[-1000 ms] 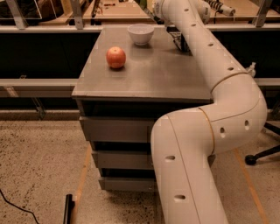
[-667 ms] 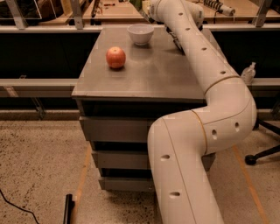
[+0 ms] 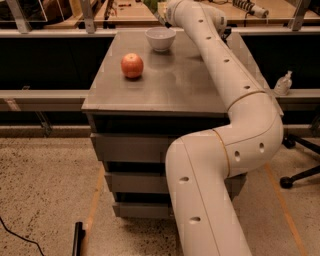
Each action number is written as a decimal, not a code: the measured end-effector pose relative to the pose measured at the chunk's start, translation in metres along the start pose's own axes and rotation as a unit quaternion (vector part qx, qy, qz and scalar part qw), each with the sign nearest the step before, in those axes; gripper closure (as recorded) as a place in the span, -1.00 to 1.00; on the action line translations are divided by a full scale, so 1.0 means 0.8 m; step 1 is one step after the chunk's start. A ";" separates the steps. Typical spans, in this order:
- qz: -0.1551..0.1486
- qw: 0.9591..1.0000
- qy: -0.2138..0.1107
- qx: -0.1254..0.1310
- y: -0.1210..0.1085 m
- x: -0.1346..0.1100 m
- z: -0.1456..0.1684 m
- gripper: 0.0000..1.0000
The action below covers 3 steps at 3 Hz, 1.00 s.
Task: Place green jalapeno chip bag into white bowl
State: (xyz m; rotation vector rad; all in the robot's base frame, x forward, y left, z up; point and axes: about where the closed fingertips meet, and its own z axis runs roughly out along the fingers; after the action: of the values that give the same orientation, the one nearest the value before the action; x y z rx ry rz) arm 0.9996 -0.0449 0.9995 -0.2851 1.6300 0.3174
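Observation:
The white bowl (image 3: 160, 38) stands at the far middle of the grey table (image 3: 165, 85). My gripper (image 3: 161, 14) is at the top edge of the view, just above and behind the bowl. It is letting go of the green jalapeno chip bag (image 3: 150, 5). Only a small light-green part of the bag shows at the frame's top edge, left of the gripper. The long white arm (image 3: 220, 65) reaches over the right side of the table to get there.
A red apple (image 3: 132, 65) sits on the table, left of and nearer than the bowl. The table has drawers below. A wooden bench with clutter runs behind it. A clear bottle (image 3: 283, 84) stands at the right, with a chair base (image 3: 300, 175) on the floor.
The arm has shifted slightly left, carrying the gripper a little way to just above the bowl. The apple and the bowl have not moved.

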 end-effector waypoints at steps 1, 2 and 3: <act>0.000 1.000 0.002 0.004 -0.005 0.001 -0.001 -0.27; -0.002 1.000 0.006 0.000 -0.002 0.003 -0.002 -0.74; -0.005 1.000 0.008 -0.007 0.005 0.005 0.000 -1.00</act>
State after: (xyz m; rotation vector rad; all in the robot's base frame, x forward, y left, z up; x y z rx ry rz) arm 0.9979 -0.0408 0.9958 -0.3071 1.6427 0.3196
